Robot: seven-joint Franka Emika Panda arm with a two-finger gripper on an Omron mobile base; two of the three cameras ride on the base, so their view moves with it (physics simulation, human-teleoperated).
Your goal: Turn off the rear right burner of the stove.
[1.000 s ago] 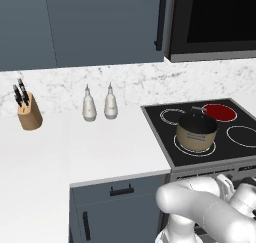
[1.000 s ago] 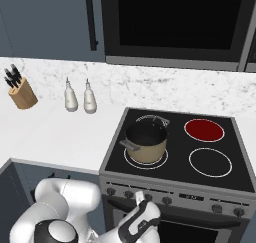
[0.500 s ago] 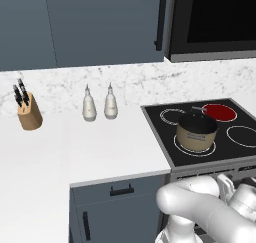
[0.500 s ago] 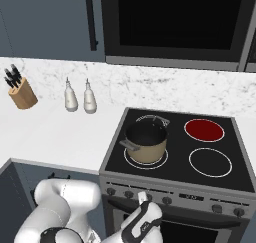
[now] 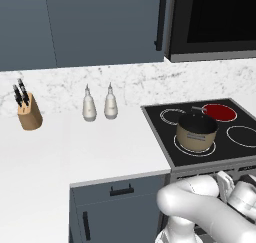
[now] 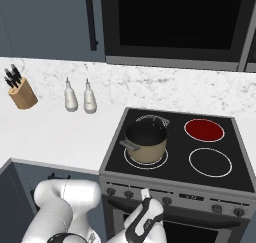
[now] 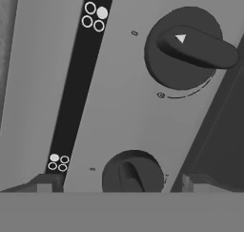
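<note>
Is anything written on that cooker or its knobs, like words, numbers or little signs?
No words or numbers can be read.
White triangle: on the upper knob, hand view.
Four small circles, one filled white: on the black strip of the stove, beside each knob.
Tiny marks beside the upper knob and the lower knob: too small to read.
</note>
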